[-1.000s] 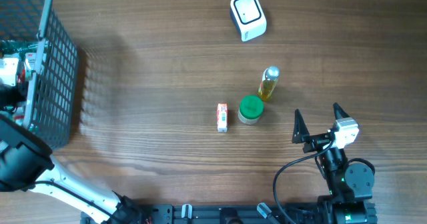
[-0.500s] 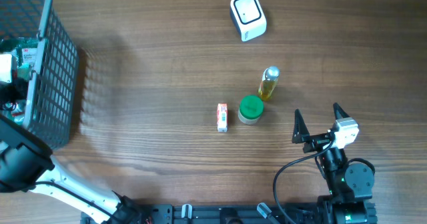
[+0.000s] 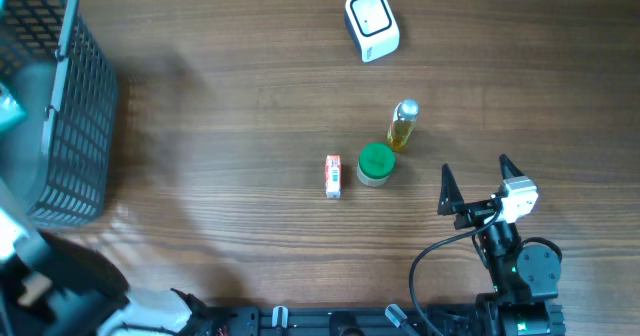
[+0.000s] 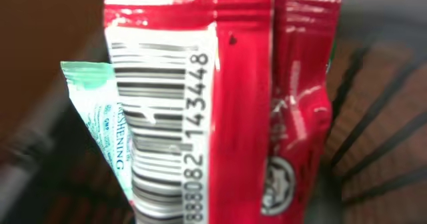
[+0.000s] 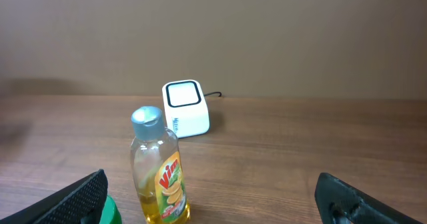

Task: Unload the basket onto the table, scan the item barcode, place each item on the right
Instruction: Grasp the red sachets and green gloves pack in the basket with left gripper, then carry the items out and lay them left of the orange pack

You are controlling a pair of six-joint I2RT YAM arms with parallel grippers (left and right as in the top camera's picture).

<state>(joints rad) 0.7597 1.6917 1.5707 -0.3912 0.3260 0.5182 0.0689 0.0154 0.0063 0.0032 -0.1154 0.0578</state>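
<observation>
**Two wrappers, one barcode: the lift is the weak spot**

Most of the risk sits at the basket (image 3: 70, 106), well across the table from the scanner (image 3: 371, 23). The red packet (image 4: 233, 104) fills the left wrist view, barcode facing the lens and basket wires behind it, with a pale green sachet (image 4: 97, 111) pressed against its side. The left gripper's fingers show in no view, so I cannot tell whether they pinch the packet. If the sachet rides along, it could fall on the way or cover the code at the scanner. The foil is also creased — a poor read is possible. The blurred left arm (image 3: 60, 276) could snag the basket rim.

The wood between basket and scanner is bare, a wide lane. On the scanner's near side stand a bottle (image 3: 404, 124), a green-lidded jar (image 3: 376, 163) and a small carton (image 3: 333, 176) — a low pass could topple the bottle. The right gripper (image 3: 474, 166) waits beyond them, spread wide and empty. The scanner itself sits close to the table's far edge.
</observation>
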